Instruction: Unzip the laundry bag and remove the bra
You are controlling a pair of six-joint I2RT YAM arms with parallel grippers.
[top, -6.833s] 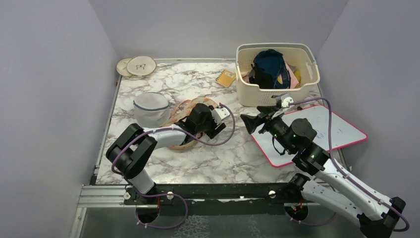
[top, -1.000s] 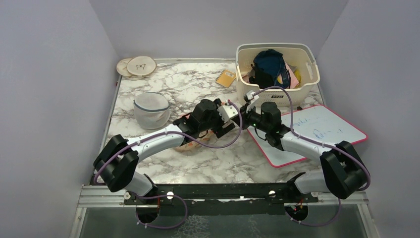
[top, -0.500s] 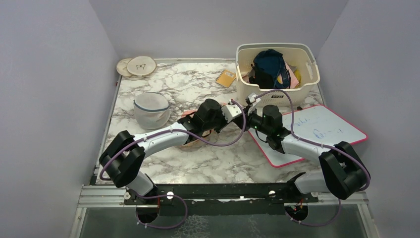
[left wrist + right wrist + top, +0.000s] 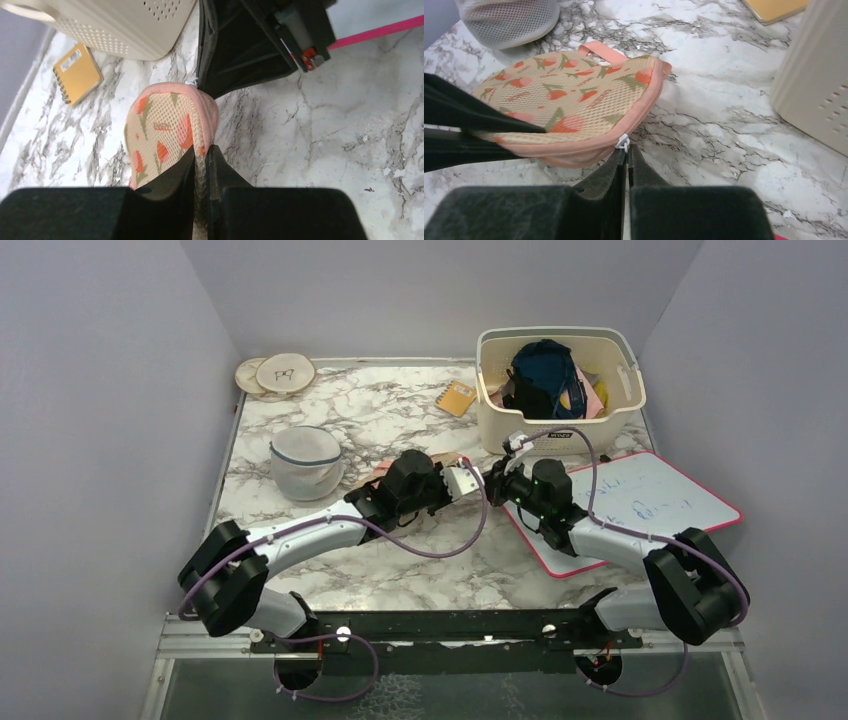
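The peach laundry bag (image 4: 569,95) with orange-red prints lies on the marble table, one lobe raised off it. My left gripper (image 4: 201,150) is shut on the bag's mesh fabric and pink edging, just behind the rounded end of the laundry bag (image 4: 165,125). Facing it from the right, my right gripper (image 4: 627,150) is shut on the small white zipper pull (image 4: 623,142) at the bag's pink rim. In the top view both grippers meet mid-table and cover most of the bag. The bra is hidden.
A white mesh dome (image 4: 305,460) stands left of the bag. The cream basket (image 4: 530,430) full of clothes sits at the back right, with a yellow notebook (image 4: 457,397) beside it. A pink-edged whiteboard (image 4: 640,505) lies under my right arm. Wooden discs (image 4: 275,373) lie at the back left.
My left gripper has closed on the bag's edge; a second ago it was open. The left wrist has shifted slightly. The right gripper stays shut at the zipper pull.
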